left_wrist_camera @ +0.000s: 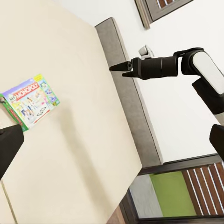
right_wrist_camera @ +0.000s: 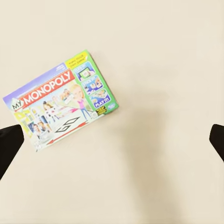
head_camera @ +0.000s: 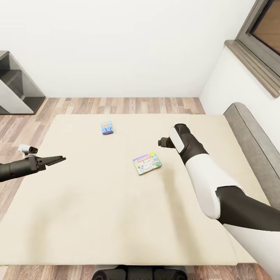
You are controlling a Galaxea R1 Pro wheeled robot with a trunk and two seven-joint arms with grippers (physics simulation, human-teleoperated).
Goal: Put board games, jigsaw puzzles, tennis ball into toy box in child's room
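Here, a wide cream bed (head_camera: 97, 217) is seen across most of the head view, with wood-plank floor (head_camera: 128, 104) beyond it and a white wall behind. Two board games lie flat on the mattress, well apart from each other. The small teal-blue box (head_camera: 107, 127) is placed above centre in the frame, slightly left. The white box with multicoloured edges (head_camera: 147, 163) is found near the middle of the frame, turned at a slight angle; its lid is printed "My Monopoly", as is read in the right wrist view (right_wrist_camera: 63, 100) and the left wrist view (left_wrist_camera: 29, 100). Both boxes are closed, and nothing is seen resting on them.

The left end effector (head_camera: 58, 159) is held at the left edge of the head view, over the mattress's left side, its fingers pointing toward the centre of the frame; they are spread apart, as is seen in the left wrist view. The right end effector (head_camera: 161, 142) is held right of centre, just up and right of the white box and apart from it. In the right wrist view its two dark fingertips (right_wrist_camera: 8, 147) are seen at opposite edges of the picture, spread wide, with nothing between them but bare mattress and the box off to one side.

A grey padded headboard (head_camera: 252, 136) is seen along the right side of the bed. A dark-framed window (head_camera: 260, 35) is set in the upper right corner, and a dark grey shelf unit (head_camera: 15, 85) stands at the upper left.
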